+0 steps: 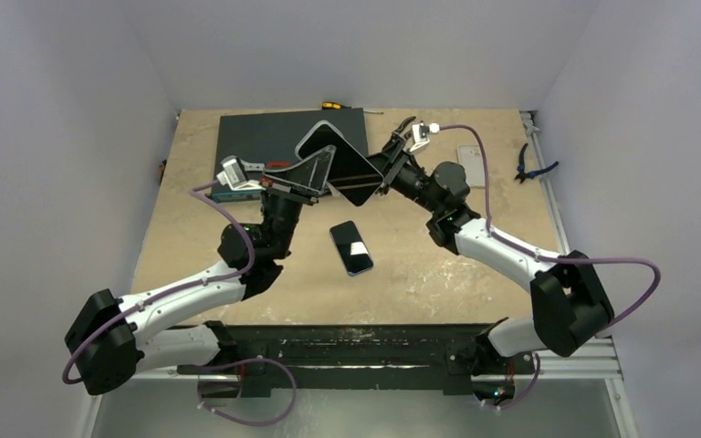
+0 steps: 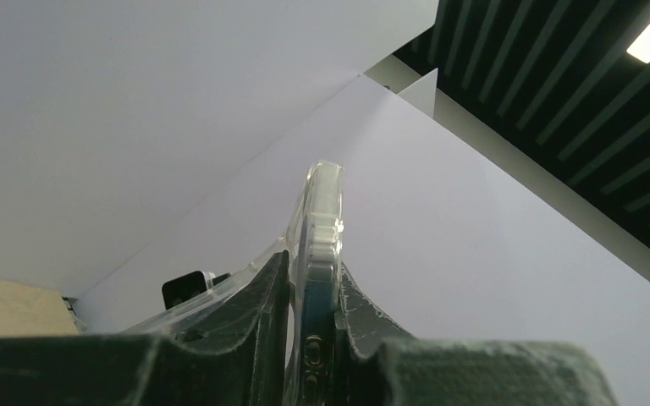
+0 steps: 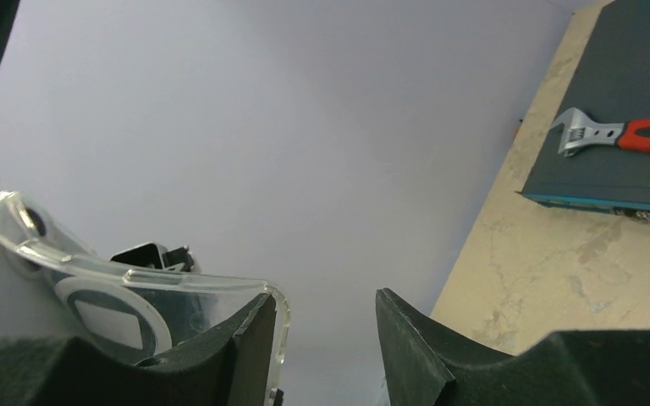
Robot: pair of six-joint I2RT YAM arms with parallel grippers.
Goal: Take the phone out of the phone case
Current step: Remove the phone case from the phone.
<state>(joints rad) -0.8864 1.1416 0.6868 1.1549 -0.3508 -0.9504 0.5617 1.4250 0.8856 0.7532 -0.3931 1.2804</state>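
Right wrist view shows red-handled wrench (image 3: 618,135) on dark mat (image 1: 256,137); top view has left arm (image 1: 192,292) partly over that spot. Count: two arms, three phones, one clear case (image 3: 135,283). Up above table (image 1: 438,265): held phone (image 1: 356,173), pinched edge-on in narrow left gripper (image 2: 311,288); right gripper (image 3: 324,296) jaws apart, case corner at one finger; other two phones flat on table.

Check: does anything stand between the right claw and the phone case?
Nothing visible does. The peeled clear edge of the phone case sits just inside the open right claw, against one finger, while the left claw clamps the phone.
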